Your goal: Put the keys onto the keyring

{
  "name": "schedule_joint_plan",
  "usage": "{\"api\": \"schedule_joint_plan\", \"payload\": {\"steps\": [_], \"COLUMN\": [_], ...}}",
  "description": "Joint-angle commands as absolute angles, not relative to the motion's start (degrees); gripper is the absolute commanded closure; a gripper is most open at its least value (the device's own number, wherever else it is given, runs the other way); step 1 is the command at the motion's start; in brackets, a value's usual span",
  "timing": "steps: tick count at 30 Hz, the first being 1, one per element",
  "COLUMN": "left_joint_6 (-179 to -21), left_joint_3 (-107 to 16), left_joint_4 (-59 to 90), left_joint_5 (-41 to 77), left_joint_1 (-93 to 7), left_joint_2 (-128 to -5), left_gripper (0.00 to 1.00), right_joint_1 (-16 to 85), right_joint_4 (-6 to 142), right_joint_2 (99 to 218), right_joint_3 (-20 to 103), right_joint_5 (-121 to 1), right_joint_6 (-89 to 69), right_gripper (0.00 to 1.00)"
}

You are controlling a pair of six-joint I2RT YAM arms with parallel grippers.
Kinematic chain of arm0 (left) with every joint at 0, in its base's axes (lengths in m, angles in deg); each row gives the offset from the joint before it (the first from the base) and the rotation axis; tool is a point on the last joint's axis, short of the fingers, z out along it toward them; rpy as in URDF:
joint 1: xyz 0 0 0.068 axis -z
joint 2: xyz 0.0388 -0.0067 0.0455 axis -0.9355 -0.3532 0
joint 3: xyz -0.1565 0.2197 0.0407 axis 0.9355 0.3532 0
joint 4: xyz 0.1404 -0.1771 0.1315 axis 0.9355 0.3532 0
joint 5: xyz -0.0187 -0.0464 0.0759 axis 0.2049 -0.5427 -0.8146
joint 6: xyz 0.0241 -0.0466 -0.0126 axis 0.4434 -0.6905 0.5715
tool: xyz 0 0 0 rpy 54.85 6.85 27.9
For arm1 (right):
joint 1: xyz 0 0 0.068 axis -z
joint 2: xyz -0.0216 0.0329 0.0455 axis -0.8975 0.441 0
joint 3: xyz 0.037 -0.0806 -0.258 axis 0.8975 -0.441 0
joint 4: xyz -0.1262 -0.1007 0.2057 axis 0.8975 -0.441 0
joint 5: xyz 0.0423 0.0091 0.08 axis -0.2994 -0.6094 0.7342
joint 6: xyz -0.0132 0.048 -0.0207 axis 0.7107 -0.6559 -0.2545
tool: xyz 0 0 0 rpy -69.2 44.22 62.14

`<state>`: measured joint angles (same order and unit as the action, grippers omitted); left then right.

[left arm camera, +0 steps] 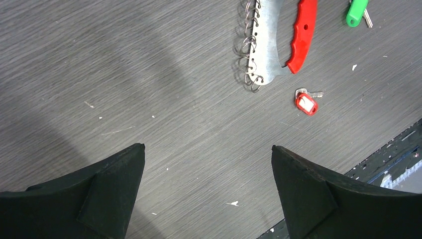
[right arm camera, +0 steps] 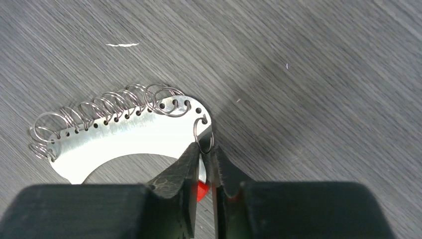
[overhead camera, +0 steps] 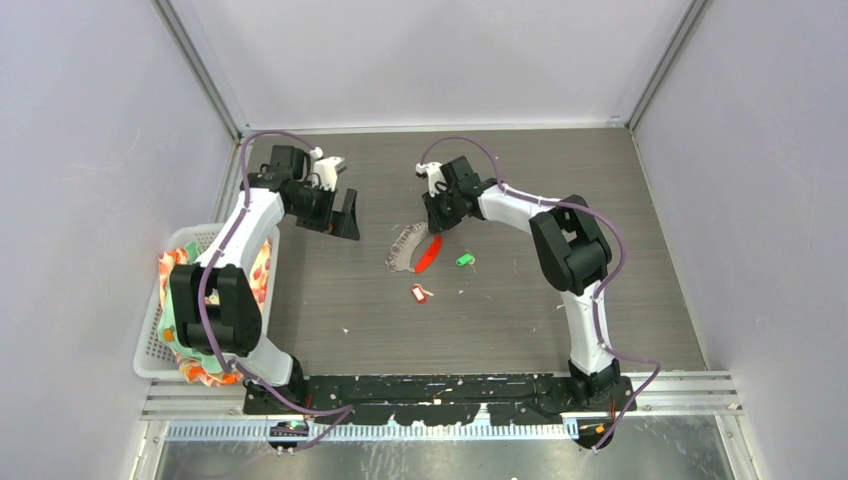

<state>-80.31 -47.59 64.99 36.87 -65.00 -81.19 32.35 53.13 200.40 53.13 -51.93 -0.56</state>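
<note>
Right wrist view: right gripper [right arm camera: 205, 149] nips the keyring [right arm camera: 124, 142] end loop, mid-frame.
Likely to steady it; left gripper [left arm camera: 208, 148] is spread wide, holding nothing.

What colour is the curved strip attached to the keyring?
Bright red. The strip beside the silver keyring plate shows best in the left wrist view.

Keyring [overhead camera: 402, 251]: curved silver plate lying flat, its outer edge punched with holes that carry small wire rings, with a red curved strip [overhead camera: 429, 253] on its inner side. Green-headed key [overhead camera: 464, 260] lies at its 3 o'clock, apart. Red-and-white-tagged key [overhead camera: 420, 293] lies at its 6 o'clock, apart. Both keys are loose, off the rings.
</note>
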Motion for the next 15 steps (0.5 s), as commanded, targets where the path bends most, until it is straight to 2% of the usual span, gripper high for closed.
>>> {"api": "schedule_joint_plan", "payload": {"steps": [1, 3, 8, 12, 15], "left_joint_6": [-78.97, -78.93, -76.93, -70.75, -65.07], "left_joint_3": [-48.83, -48.75, -48.65, -49.13, -49.62], "left_joint_4": [66.04, 65.81, 65.36, 66.83, 69.28], "left_joint_5": [37.08, 37.54, 42.7, 50.55, 57.98], "left_joint_1": [-65.27, -65.27, -65.26, -65.27, -65.27], "left_joint_2": [-78.5, -78.45, -78.82, -78.91, -77.69], "left_gripper": [0.0, 0.0, 0.0, 0.0, 0.0], "right_joint_1": [31.65, 31.51, 30.57, 29.43, 28.47], "right_joint_4": [51.63, 50.86, 58.74, 70.35, 73.13], "right_joint_2": [200.84, 200.77, 193.07, 182.29, 177.13], "right_joint_3": [56.66, 57.51, 52.48, 43.55, 39.94], "right_joint_5": [-50.01, -49.59, -47.41, -45.19, -44.21], "right_joint_6": [1.28, 1.67, 0.58, -0.8, -1.04], "right_gripper": [0.88, 0.99, 0.99, 0.99, 0.99]}}
